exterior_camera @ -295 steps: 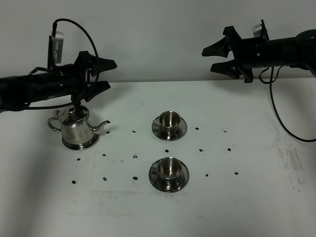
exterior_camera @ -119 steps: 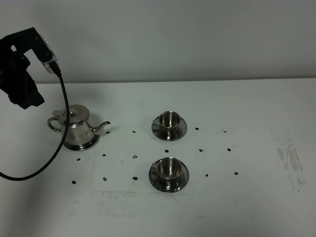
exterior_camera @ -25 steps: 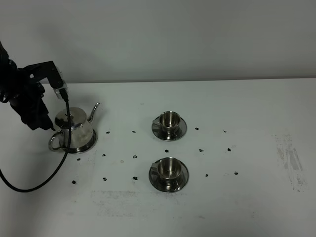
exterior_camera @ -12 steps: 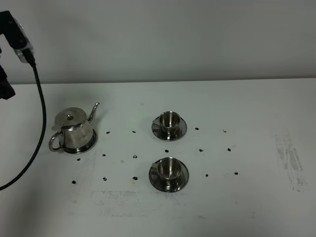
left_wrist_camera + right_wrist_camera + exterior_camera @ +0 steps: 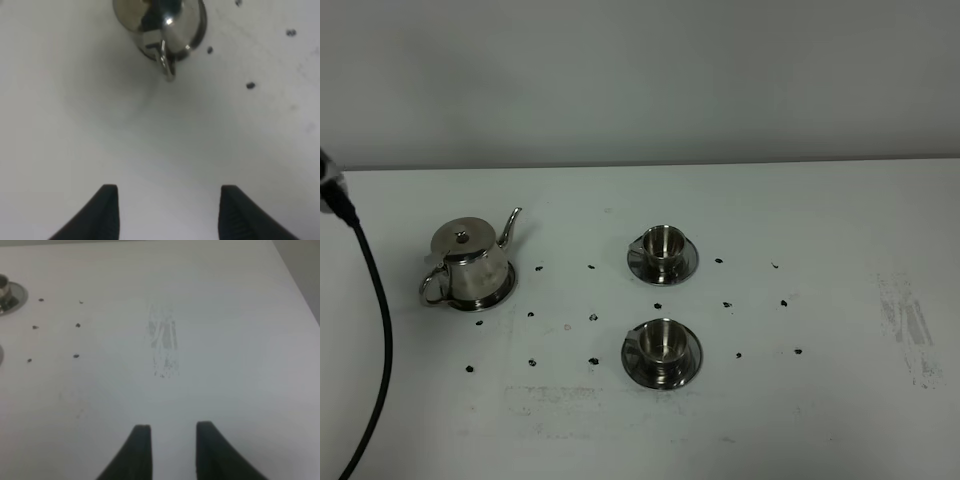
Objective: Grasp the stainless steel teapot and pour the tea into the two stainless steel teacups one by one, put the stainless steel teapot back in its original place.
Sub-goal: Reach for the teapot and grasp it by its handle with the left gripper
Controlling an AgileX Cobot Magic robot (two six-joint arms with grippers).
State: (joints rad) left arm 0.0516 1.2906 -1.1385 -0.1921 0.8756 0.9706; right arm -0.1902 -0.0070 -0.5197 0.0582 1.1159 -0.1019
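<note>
Currently on the white worktop [image 5: 800,200], itemised:

1. Stainless steel teapot [image 5: 470,265]: upright on the left part of the worktop, lid on. It stands on the steel coaster disc [image 5: 503,295], whose rim shows around the base. The spout points toward the back wall and slightly right, the loop handle toward the front left. Nothing touches it. In the left wrist view it lies ahead of the fingers, handle turned toward them, well apart from them.
2. Far teacup [image 5: 663,247] and near teacup [image 5: 662,345]: each upright on its own saucer near the middle of the worktop, one in front of the other, not touching, well to the right of the teapot.
3. Left fingers [image 5: 107,217]: spread fairly wide, nothing between them, over bare worktop.
4. Right fingers [image 5: 137,455]: drawn narrow, closed on nothing, over the right part of the worktop near a scuffed patch [image 5: 162,347].
5. Black specks [image 5: 592,317]: scattered between the teapot and the teacups and beyond.
6. Black cable [image 5: 375,300]: curving down the left edge of the high view
</note>
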